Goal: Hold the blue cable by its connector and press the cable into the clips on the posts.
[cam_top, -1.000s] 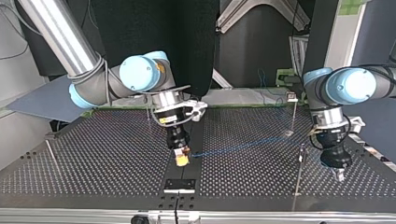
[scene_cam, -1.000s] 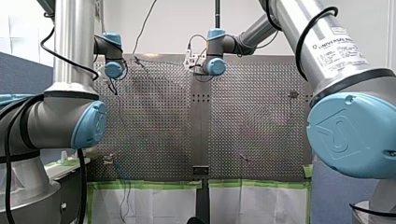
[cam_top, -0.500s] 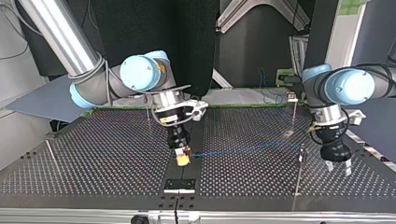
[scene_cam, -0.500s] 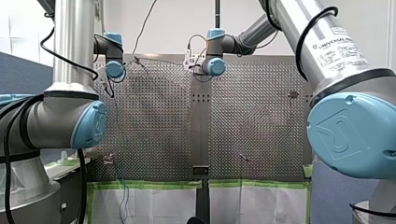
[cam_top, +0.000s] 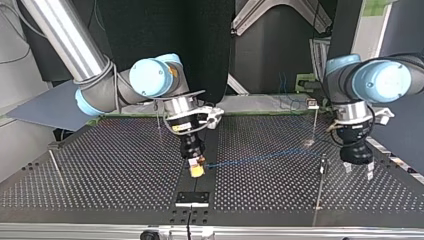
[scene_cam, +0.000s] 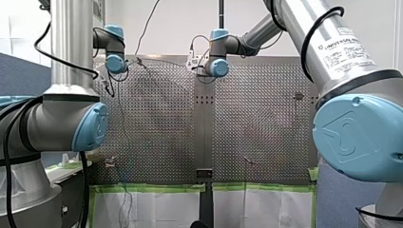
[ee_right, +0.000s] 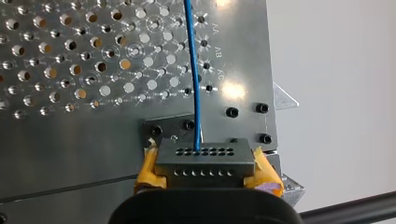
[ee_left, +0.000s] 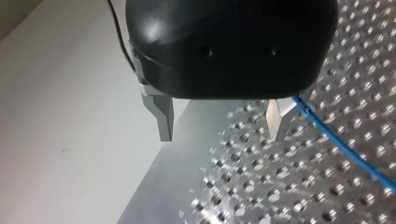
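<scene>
Left gripper (cam_top: 358, 169), right of top view: now risen off table, claw wide, empty. Right gripper (cam_top: 196, 170) stays clamped on connector (ee_right: 204, 158). Blue cable (cam_top: 260, 158) probably clipped at near post (cam_top: 320, 185).

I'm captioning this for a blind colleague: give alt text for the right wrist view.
My right arm's yellow-padded fingers clamp a grey rectangular multi-hole connector; a thin blue cable runs from it ahead over the perforated metal table.

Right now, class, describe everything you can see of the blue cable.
The blue cable is thin and smooth, one end plugged into a grey connector with rows of holes, gripped by my right claw between yellow pads. It stretches nearly straight over the perforated table to a thin post, then passes beside my open left claw.
</scene>
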`<move>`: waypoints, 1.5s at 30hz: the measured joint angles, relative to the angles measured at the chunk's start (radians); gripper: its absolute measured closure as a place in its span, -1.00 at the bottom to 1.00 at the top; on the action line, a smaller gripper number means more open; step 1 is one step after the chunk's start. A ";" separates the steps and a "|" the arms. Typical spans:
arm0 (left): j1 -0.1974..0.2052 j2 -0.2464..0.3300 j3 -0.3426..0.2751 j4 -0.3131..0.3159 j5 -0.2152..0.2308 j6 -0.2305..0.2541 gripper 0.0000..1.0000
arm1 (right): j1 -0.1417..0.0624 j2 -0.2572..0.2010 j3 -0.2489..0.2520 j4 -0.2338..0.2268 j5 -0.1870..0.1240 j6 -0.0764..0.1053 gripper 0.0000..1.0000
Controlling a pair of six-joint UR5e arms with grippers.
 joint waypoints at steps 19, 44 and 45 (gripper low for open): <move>-0.007 0.165 -0.083 -0.164 0.074 0.066 -0.96 | 0.015 0.000 0.000 0.014 0.000 -0.004 1.00; -0.070 0.220 -0.083 -0.344 0.268 0.165 -0.96 | 0.014 0.000 0.001 0.017 0.000 -0.005 1.00; -0.071 0.220 -0.083 -0.342 0.276 0.165 -0.96 | 0.014 0.000 0.001 0.017 0.000 -0.005 1.00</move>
